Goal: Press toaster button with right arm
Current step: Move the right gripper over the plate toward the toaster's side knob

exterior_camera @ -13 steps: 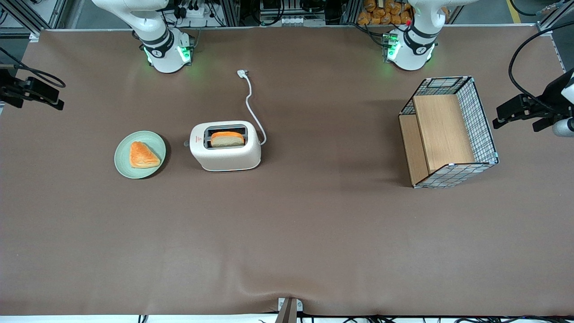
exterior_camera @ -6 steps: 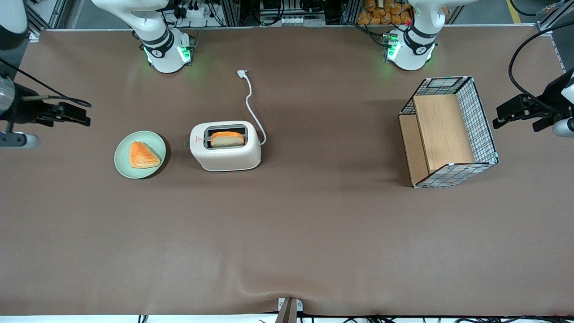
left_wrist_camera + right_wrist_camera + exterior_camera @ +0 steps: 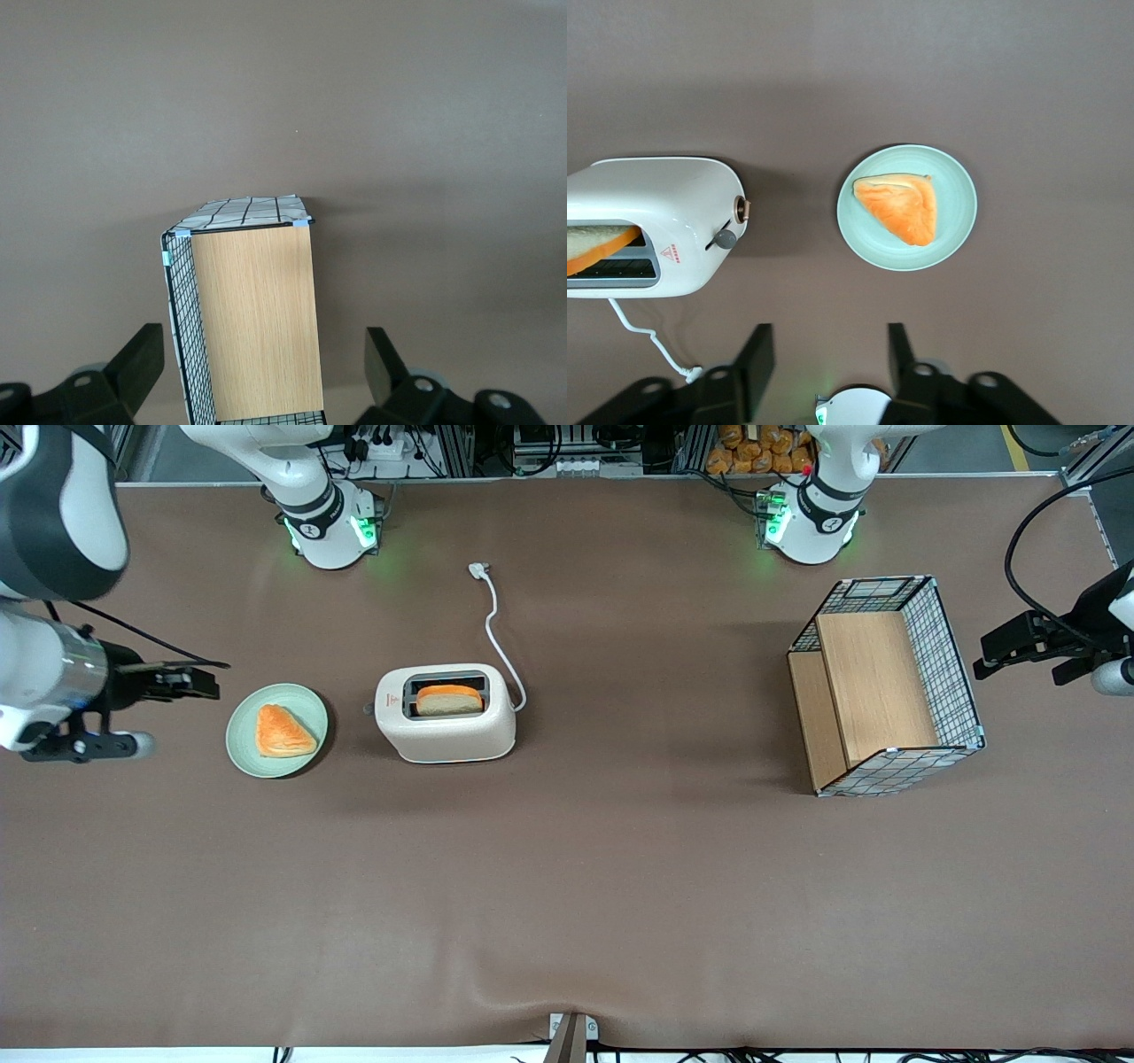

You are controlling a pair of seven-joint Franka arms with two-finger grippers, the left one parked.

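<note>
Early in the reach, by the look of it, nothing pressed yet. Black gripper (image 3: pixel 205 682) of the right arm (image 3: pixel 53 664) up above the table (image 3: pixel 567 886) at the working arm's end, just short of the green plate (image 3: pixel 239 748), fingers (image 3: pixel 757 354) spread wide with nothing between them. Probably more spread than a push needs; narrowing them, or leading with one fingertip, seems the safer way onto so small a target.

Toaster (image 3: pixel 447 726) standing mid-table, toward the working arm's end, its narrow end turned to the plate. Toaster button (image 3: pixel 368 708) sticking out of that narrow end as a small grey tab, raised, near the red mark. From the wrist camera, the tab (image 3: pixel 726 238) just beside a small brownish knob (image 3: pixel 743 210), so easy to hit the wrong one. Slice of bread (image 3: pixel 449 698) sitting high in the slot, which fits a lever not yet down. White cord (image 3: pixel 496 638) trailing away toward the arm bases, unplugged and clear of the approach.

Plate (image 3: pixel 855 239) with a triangular pastry (image 3: pixel 902 205) lying between gripper and toaster, so best crossed at height, not low. Then a descent onto the tab and a straight downward push, with care not to shove the light toaster sideways.

Wire basket (image 3: pixel 886 691) with wooden panels well apart, at the parked arm's end, no part of this job.
</note>
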